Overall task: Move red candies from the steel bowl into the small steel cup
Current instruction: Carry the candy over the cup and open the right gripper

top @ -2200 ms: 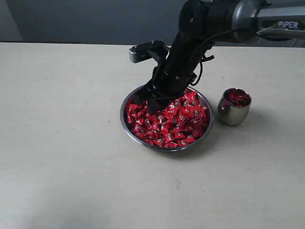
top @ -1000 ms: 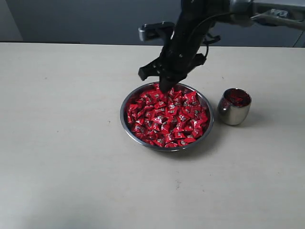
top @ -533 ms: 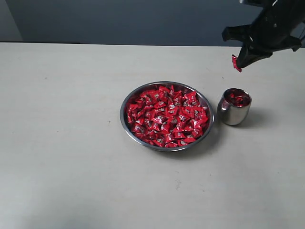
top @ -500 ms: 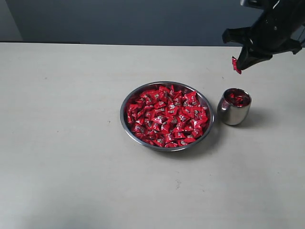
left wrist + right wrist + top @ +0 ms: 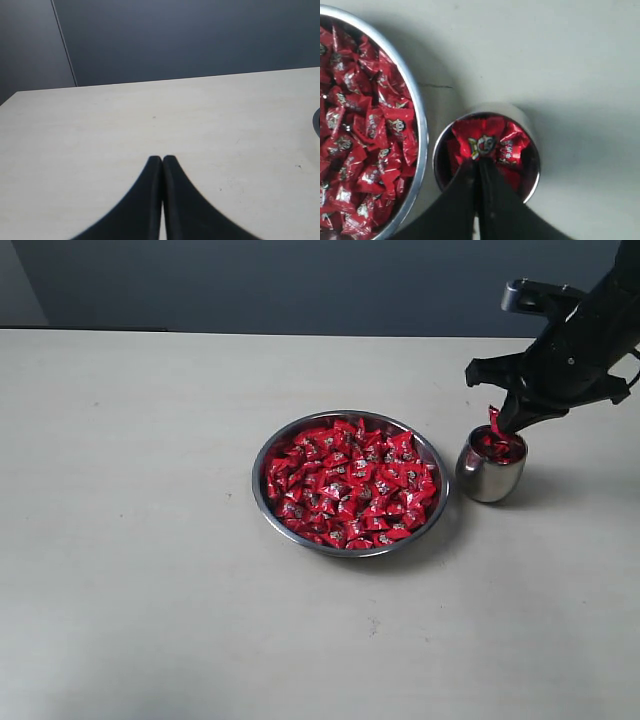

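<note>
The steel bowl (image 5: 262, 462) (image 5: 418, 127) sits mid-table, heaped with red candies (image 5: 350, 485) (image 5: 365, 130). To its right stands the small steel cup (image 5: 488, 480) (image 5: 527, 125), holding a few red candies (image 5: 512, 147). My right gripper (image 5: 500, 424) (image 5: 479, 161) hangs just over the cup's mouth, shut on one red candy (image 5: 494, 421) (image 5: 482, 142) that sticks out from the fingertips. My left gripper (image 5: 162, 159) is shut with nothing in it, over bare table; the exterior view does not show it.
The light tabletop (image 5: 130, 540) runs wide to the left and front of the bowl. A dark wall lies behind the table's far edge (image 5: 200, 332). Bowl and cup stand close together with a narrow gap between them.
My right gripper lifted out of the bowl with a candy, swung right and came down over the cup's mouth. The left gripper's earlier state is not shown.
</note>
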You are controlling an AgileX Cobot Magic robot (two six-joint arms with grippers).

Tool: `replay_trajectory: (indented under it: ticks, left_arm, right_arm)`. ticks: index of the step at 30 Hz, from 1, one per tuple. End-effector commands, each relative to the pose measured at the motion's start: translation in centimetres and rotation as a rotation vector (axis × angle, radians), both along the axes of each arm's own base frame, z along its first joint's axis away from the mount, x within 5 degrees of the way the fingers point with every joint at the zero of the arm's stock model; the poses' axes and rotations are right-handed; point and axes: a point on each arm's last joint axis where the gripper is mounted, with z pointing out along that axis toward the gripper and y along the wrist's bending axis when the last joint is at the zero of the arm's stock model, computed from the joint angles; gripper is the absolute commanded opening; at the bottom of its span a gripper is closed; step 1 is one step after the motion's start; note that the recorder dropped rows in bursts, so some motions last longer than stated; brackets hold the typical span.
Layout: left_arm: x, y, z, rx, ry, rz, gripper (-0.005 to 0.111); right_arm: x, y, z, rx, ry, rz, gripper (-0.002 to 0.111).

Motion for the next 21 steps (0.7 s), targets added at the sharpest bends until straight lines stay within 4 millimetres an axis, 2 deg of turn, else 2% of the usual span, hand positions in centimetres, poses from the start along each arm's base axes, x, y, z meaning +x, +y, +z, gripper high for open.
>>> replay_trajectory:
  ticks: [1, 5, 9, 11, 16, 21]
  left_arm:
    - [-0.1, 0.0, 0.3, 0.002, -0.018, 0.002, 0.0]
    - [-0.1, 0.0, 0.3, 0.002, -0.018, 0.002, 0.0]
    - [-0.1, 0.0, 0.3, 0.002, -0.018, 0.002, 0.0]
    - [-0.1, 0.0, 0.3, 0.002, -0.018, 0.002, 0.0]
    - [-0.1, 0.0, 0.3, 0.002, -0.018, 0.002, 0.0]
    - [-0.1, 0.0, 0.3, 0.002, -0.018, 0.002, 0.0]
  right_arm:
    - [-0.1, -0.5, 0.3, -0.035, -0.01, 0.03, 0.0]
    - [-0.2, -0.5, 0.3, -0.041, -0.004, 0.043, 0.006]
    - [-0.2, -0.6, 0.3, -0.053, -0.007, 0.049, 0.027]
    - [-0.2, -0.6, 0.3, -0.053, -0.006, 0.049, 0.033]
    - [-0.8, 0.1, 1.1, 0.0, 0.013, 0.046, 0.034]
    - [-2.4, 3.0, 2.7, 0.101, 0.004, 0.161, 0.034]
